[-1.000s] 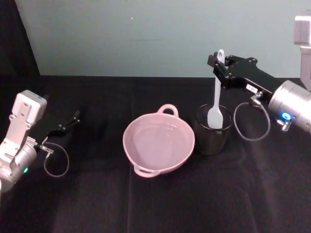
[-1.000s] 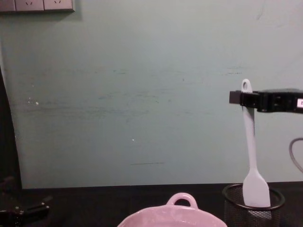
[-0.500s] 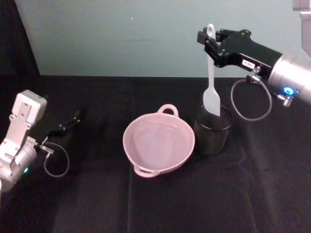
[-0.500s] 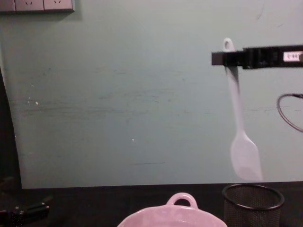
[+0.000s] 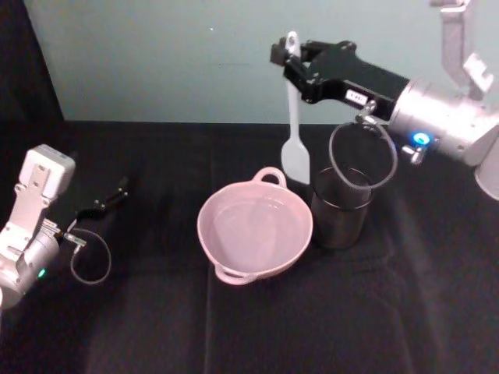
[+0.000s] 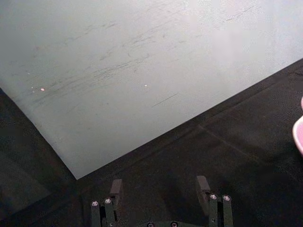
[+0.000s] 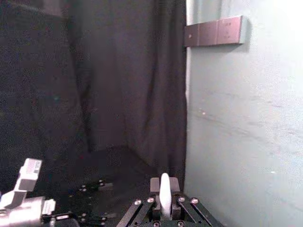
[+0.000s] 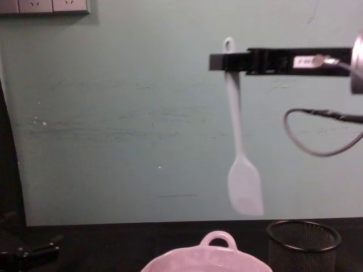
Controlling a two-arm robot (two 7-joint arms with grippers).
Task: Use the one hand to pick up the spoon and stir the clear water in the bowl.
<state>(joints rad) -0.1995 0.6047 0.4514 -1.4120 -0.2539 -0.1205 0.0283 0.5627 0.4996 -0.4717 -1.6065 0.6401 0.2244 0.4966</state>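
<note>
The right gripper [image 5: 288,56] is clamped on the top of the spoon [image 5: 292,117], just under the hole at the handle's end. In the right wrist view the white handle sits pinched between the two fingers [image 7: 173,185]. The spoon hangs nearly upright, blade down. In the chest view the blade is in the air, above the mesh cup [image 8: 303,246] and to its left, touching nothing.

Taking the bowl [image 5: 203,232] as the dial in the head view, the blade hovers at about 1 o'clock, beside the small loop handle at 12. The mesh cup stands just beside the bowl at 3 o'clock. The water [image 5: 253,230] lies flat (barely visible against the pink).

The pick-up looks done, and the step in hand is carrying the spoon to the bowl. The next move probably calls for shifting toward 7 o'clock until the blade is over the bowl's middle. The arm would then lower the blade into the water, clear of the loop handle, and circle it gently without knocking the wall.

The left gripper [image 5: 118,189] is parked well apart at 9 o'clock, low over the black table [image 5: 312,327], its fingers spread.
</note>
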